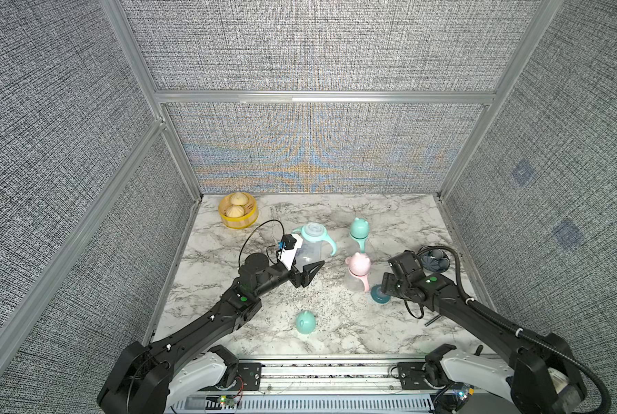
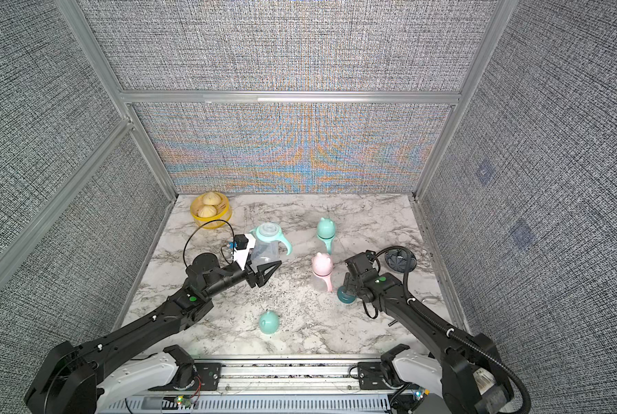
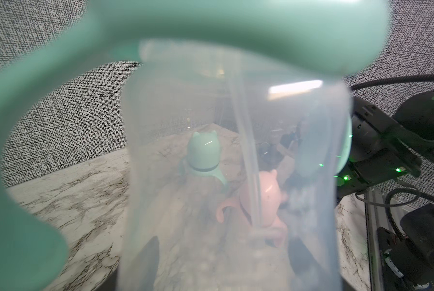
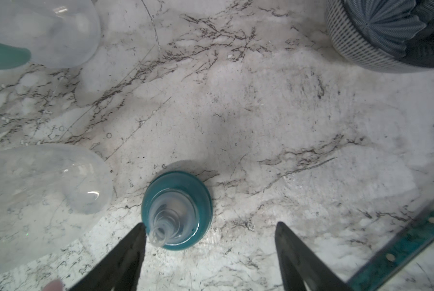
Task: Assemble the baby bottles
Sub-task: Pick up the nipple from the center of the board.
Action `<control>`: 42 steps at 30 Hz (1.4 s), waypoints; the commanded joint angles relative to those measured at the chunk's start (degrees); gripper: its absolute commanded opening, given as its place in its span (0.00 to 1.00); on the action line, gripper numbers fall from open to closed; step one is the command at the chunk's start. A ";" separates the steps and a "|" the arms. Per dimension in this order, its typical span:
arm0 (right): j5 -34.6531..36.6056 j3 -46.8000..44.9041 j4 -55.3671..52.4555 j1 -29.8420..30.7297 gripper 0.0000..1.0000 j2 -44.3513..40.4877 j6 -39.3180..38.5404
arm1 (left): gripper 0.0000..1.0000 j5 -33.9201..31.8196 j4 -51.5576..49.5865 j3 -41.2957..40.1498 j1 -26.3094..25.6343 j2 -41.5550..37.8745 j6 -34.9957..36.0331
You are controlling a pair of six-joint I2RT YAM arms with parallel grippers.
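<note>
My left gripper [image 1: 314, 268] is shut on the lower body of a clear bottle [image 1: 308, 255] that carries a mint handle ring [image 1: 313, 231] and has a clear top. In the left wrist view this bottle [image 3: 236, 176] fills the frame, and the fingers show dimly through it. A teal nipple collar [image 4: 200, 199] stands on the marble, and my right gripper [image 4: 209, 226] hangs open just above it, one fingertip beside the nipple. In both top views a mint-capped bottle [image 1: 359, 233] and a pink-capped bottle [image 2: 323, 270] stand mid-table. A loose mint cap [image 1: 306, 322] lies near the front.
A yellow steamer basket with buns [image 1: 238, 215] sits in the far left corner. A dark patterned bowl [image 1: 434, 258] stands behind the right wrist, also close in the right wrist view [image 4: 387, 32]. A small dark rod [image 1: 432, 320] lies beside the right arm. Fabric walls enclose three sides.
</note>
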 commanded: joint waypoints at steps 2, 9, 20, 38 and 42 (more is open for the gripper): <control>-6.64 -0.21 2.63 -0.02 0.92 0.46 -4.47 | 0.00 0.98 1.34 0.56 0.10 0.27 -0.19; -6.71 1.72 2.31 0.07 0.94 8.87 -5.44 | 0.00 1.15 1.43 0.49 0.09 0.21 -0.28; -6.55 0.91 6.48 0.42 0.90 14.59 -4.71 | 0.00 1.07 1.25 0.74 0.09 0.36 -0.10; -4.87 2.67 2.89 -0.35 0.80 17.69 -1.09 | 0.00 0.98 0.43 0.30 0.08 -0.60 0.44; -5.41 2.73 3.03 -0.12 0.81 19.08 -0.79 | 0.00 1.02 0.49 0.30 0.05 -0.56 0.34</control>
